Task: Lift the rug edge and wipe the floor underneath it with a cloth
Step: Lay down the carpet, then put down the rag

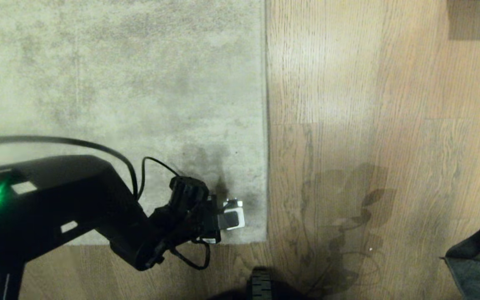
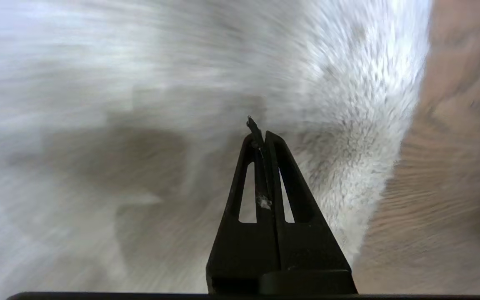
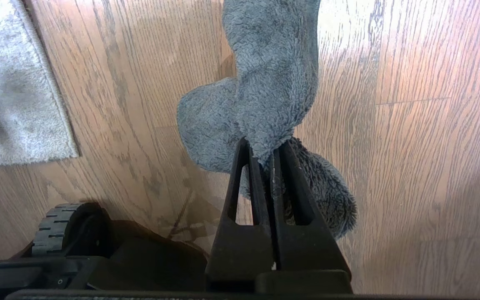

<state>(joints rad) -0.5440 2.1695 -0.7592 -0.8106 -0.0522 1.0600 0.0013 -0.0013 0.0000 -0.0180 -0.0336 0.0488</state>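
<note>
The pale grey rug (image 1: pixel 119 83) lies flat on the wood-plank floor (image 1: pixel 369 104). Its straight rug edge (image 1: pixel 266 125) runs down to a square corner (image 1: pixel 263 241). My left gripper (image 1: pixel 223 210) hangs over the rug just inside that corner. In the left wrist view the left gripper (image 2: pixel 260 132) is shut with nothing between its fingers, and the rug edge (image 2: pixel 404 146) lies beside it. My right gripper (image 3: pixel 265 151) is shut on the dark grey-teal cloth (image 3: pixel 273 62), which hangs over bare floor (image 3: pixel 411 146). The cloth (image 1: pixel 479 254) also shows at the right border of the head view.
A ribbed wheel of my base (image 1: pixel 261 285) sits at the near edge, close to the rug corner; the same wheel (image 3: pixel 56 223) appears in the right wrist view. A dark object (image 1: pixel 477 18) stands at the far right. Black cables (image 1: pixel 98 146) loop off my left arm.
</note>
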